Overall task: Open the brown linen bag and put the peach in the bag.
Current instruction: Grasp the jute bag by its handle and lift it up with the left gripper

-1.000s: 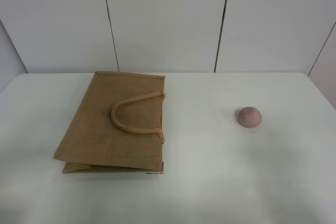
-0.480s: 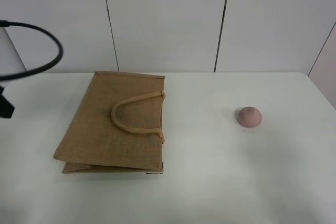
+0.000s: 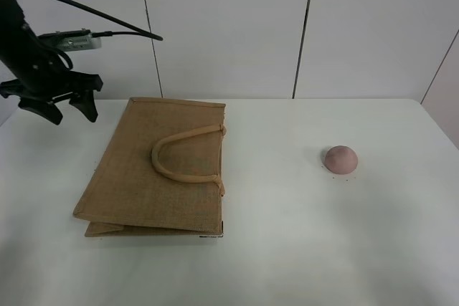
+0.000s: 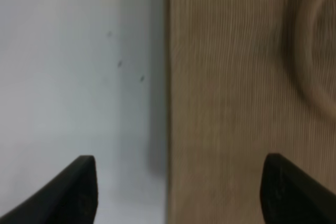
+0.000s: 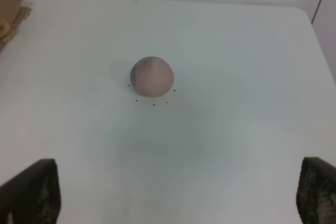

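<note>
The brown linen bag (image 3: 154, 170) lies flat and closed on the white table, left of centre, with a beige loop handle (image 3: 183, 159) on top. The peach (image 3: 340, 158) sits on the table to the right, well apart from the bag. My left gripper (image 3: 70, 112) is open and empty above the table by the bag's far left corner. In the left wrist view the gripper (image 4: 178, 198) straddles the bag's (image 4: 236, 103) side edge. My right gripper (image 5: 176, 198) is open and empty, back from the peach (image 5: 151, 76). It is out of the exterior view.
The white table (image 3: 287, 249) runs back to a panelled white wall (image 3: 229, 26). A black cable (image 3: 107, 16) trails from the left arm. A corner of the bag (image 5: 10, 9) shows at the edge of the right wrist view.
My left arm has come into the exterior view from the left and moved toward the bag's far left corner. The bag and the peach have not moved.
</note>
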Motion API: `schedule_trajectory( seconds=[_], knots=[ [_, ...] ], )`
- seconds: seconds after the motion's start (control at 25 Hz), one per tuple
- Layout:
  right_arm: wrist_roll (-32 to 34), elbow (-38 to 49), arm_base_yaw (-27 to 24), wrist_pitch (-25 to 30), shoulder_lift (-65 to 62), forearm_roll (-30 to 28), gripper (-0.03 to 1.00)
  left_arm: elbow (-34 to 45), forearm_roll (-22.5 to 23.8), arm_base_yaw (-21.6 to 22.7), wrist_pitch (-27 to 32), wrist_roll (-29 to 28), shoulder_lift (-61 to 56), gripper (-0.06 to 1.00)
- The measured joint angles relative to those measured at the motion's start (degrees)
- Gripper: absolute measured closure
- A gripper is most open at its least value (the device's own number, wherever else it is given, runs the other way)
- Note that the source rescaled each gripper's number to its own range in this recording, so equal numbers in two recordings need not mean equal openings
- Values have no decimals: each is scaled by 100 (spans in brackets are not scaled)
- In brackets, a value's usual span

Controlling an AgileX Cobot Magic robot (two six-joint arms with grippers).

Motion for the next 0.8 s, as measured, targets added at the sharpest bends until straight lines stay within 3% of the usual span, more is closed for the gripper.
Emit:
schedule_trajectory(
  seconds=[0.44,0.8],
  knots=[
    [0,0,0,0,0,0,-3,-1151,-3,-1105,83,-448,1489,-1],
    [0,0,0,0,0,0,-3,-1277,-5,-1237,-411,-737,2169,-1]
  ],
)
